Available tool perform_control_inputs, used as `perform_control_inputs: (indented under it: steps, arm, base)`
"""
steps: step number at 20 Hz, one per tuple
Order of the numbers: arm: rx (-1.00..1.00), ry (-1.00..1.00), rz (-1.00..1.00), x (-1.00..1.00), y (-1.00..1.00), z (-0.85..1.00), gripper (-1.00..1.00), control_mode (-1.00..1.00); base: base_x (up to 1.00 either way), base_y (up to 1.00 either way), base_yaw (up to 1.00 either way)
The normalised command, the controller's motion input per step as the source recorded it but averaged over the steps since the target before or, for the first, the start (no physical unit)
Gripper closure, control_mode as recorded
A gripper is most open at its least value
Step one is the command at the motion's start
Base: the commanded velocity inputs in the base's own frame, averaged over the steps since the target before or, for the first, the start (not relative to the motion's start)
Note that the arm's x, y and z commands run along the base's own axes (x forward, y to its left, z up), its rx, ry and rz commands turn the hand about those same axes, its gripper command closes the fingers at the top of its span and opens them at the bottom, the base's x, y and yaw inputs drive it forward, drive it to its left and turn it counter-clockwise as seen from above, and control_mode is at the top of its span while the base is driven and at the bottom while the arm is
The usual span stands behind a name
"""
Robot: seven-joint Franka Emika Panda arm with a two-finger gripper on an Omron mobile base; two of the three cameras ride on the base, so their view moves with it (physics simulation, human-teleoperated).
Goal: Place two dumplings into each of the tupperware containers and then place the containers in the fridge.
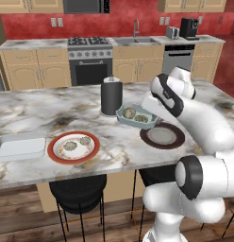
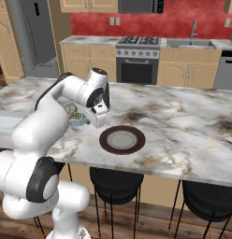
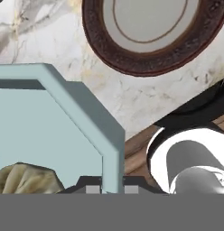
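My gripper (image 3: 111, 188) is shut on the rim of the light blue tupperware container (image 3: 50, 131), one jaw on each side of its wall. The blue container (image 1: 136, 118) sits mid-counter and holds two dumplings (image 1: 129, 112) (image 1: 141, 118); one dumpling (image 3: 23, 178) lies just inside the gripped wall. Whether it is off the marble I cannot tell. Two more dumplings (image 1: 70, 146) (image 1: 85, 140) lie on a red-rimmed plate (image 1: 56, 153). The white tupperware container (image 1: 20, 145) stands open at the counter's left end. The grey fridge (image 2: 36, 32) stands at the back left of the room.
A dark brown plate (image 1: 162, 136) lies just right of the blue container, near the counter's front edge. A black cylinder (image 1: 111, 97) stands just left of the container. Black stools (image 2: 115, 179) sit under the island. Stove and sink line the back wall.
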Motion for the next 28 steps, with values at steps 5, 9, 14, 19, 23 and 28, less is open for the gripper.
perform_control_inputs:
  steps: [5,9,14,19,23,28]
  arm:
    - [0.07,-0.12,-0.23,-0.87,0.0,0.52,1.0,-1.0]
    - [0.02,-0.05,-0.18,-0.91,0.0,0.57,1.0,-1.0]
    - [0.0,0.0,-0.17,-0.69,0.18,0.46,1.0,-1.0]
    - [0.0,0.01,-0.16,-0.88,0.12,0.36,1.0,-1.0]
    - [0.0,0.14,-0.1,-0.82,0.08,0.14,1.0,-1.0]
    - [0.02,0.15,-0.08,-0.44,0.0,0.02,1.0,-1.0]
  base:
    - [0.0,0.0,0.0]
    - [0.0,0.0,0.0]
    - [0.0,0.0,0.0]
    - [0.0,0.0,0.0]
    - [0.0,0.0,0.0]
    - [0.0,0.0,0.0]
